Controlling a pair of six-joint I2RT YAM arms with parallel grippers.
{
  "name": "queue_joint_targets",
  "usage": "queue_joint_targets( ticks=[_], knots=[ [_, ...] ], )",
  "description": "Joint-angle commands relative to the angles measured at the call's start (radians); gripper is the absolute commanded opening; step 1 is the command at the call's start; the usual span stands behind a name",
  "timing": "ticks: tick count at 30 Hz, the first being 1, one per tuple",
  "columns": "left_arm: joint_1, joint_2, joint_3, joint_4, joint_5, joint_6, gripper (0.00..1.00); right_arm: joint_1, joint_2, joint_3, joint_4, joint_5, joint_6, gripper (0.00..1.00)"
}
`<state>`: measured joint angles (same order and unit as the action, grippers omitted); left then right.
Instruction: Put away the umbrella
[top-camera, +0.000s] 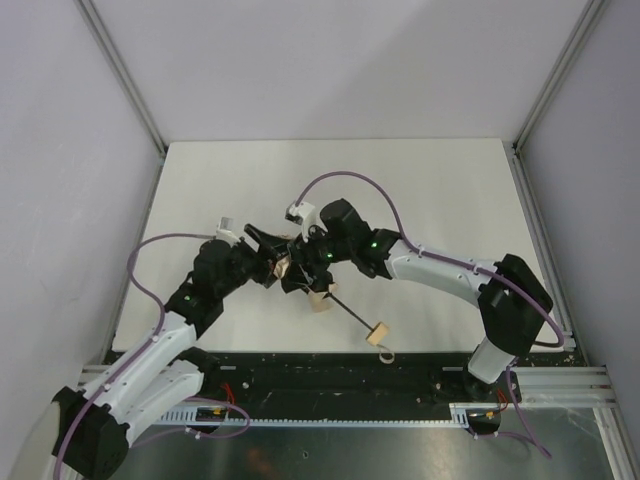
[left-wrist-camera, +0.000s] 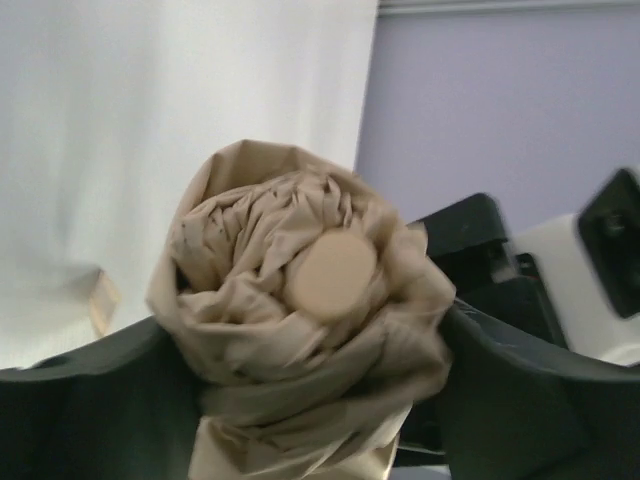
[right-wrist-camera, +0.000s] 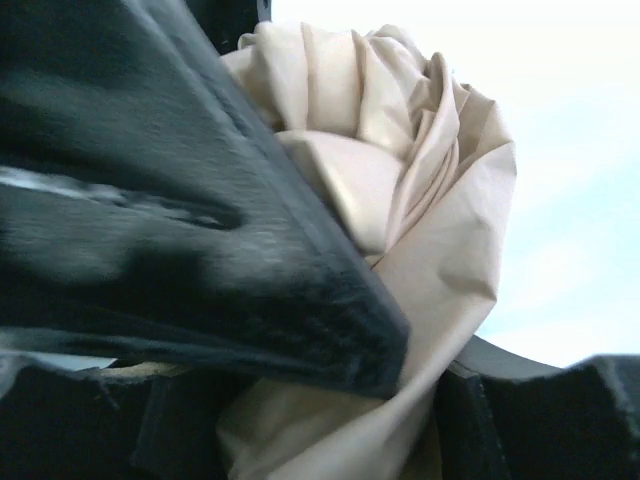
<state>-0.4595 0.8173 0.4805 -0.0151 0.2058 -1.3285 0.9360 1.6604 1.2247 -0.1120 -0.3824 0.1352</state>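
Compact umbrella (top-camera: 321, 300) at mid-table, between both arms. The beige canopy (left-wrist-camera: 270, 330) is crumpled into a loose roll around a round tan end cap (left-wrist-camera: 331, 275). A thin black shaft (top-camera: 350, 314) slants to the pale wooden handle (top-camera: 378, 333), which lies near the front edge with its strap loop (top-camera: 388, 355).

The left gripper (top-camera: 278, 262) flanks the roll with dark fingers (left-wrist-camera: 90, 400); whether it squeezes or has let go cannot be told. The right gripper (top-camera: 312, 268) grasps canopy folds (right-wrist-camera: 440, 200) between its fingers (right-wrist-camera: 540, 410).

The surface is a white tabletop (top-camera: 420, 190). Pale lilac panels (top-camera: 60, 150) in aluminium posts (top-camera: 125, 75) enclose it.
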Motion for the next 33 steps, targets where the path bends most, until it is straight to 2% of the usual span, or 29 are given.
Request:
queue_joint_targets(
  ticks=[1, 3, 5, 9, 13, 16, 18, 19, 20, 23, 25, 30, 33],
  knots=[
    [0.007, -0.057, 0.016, 0.115, 0.07, 0.017, 0.92, -0.03, -0.041, 0.001, 0.213, -0.323, 0.098, 0.0],
    [0.018, -0.066, -0.001, 0.154, 0.085, 0.024, 0.98, -0.045, -0.05, -0.01, 0.266, -0.379, 0.149, 0.0],
    [0.027, -0.059, -0.019, 0.212, 0.113, 0.017, 0.99, -0.054, -0.054, -0.018, 0.319, -0.424, 0.203, 0.0],
    [0.032, -0.027, -0.022, 0.277, 0.158, 0.017, 0.96, -0.069, -0.056, -0.048, 0.463, -0.487, 0.33, 0.0],
    [0.032, -0.016, -0.022, 0.32, 0.167, 0.013, 0.71, -0.08, -0.041, -0.082, 0.622, -0.538, 0.458, 0.0],
    [0.033, -0.004, -0.017, 0.343, 0.17, 0.016, 0.41, -0.08, -0.037, -0.098, 0.678, -0.554, 0.506, 0.0],
    [0.033, 0.0, -0.014, 0.354, 0.165, 0.012, 0.2, -0.081, -0.046, -0.1, 0.649, -0.539, 0.494, 0.0],
    [0.033, 0.0, -0.013, 0.355, 0.159, 0.004, 0.1, -0.081, -0.053, -0.1, 0.611, -0.518, 0.466, 0.02],
    [0.033, -0.002, -0.013, 0.355, 0.151, -0.008, 0.05, -0.078, -0.066, -0.1, 0.559, -0.484, 0.429, 0.09],
    [0.033, -0.019, -0.02, 0.357, 0.11, -0.042, 0.01, -0.041, -0.102, -0.102, 0.392, -0.339, 0.298, 0.33],
    [0.032, -0.031, -0.024, 0.354, 0.077, -0.067, 0.0, 0.005, -0.12, -0.101, 0.297, -0.193, 0.209, 0.44],
    [0.032, -0.042, -0.011, 0.285, 0.034, -0.137, 0.0, 0.105, -0.131, -0.093, 0.169, 0.153, 0.067, 0.61],
    [0.032, -0.039, 0.012, 0.234, 0.025, -0.151, 0.0, 0.145, -0.109, -0.056, 0.108, 0.293, 0.007, 0.62]
  ],
)
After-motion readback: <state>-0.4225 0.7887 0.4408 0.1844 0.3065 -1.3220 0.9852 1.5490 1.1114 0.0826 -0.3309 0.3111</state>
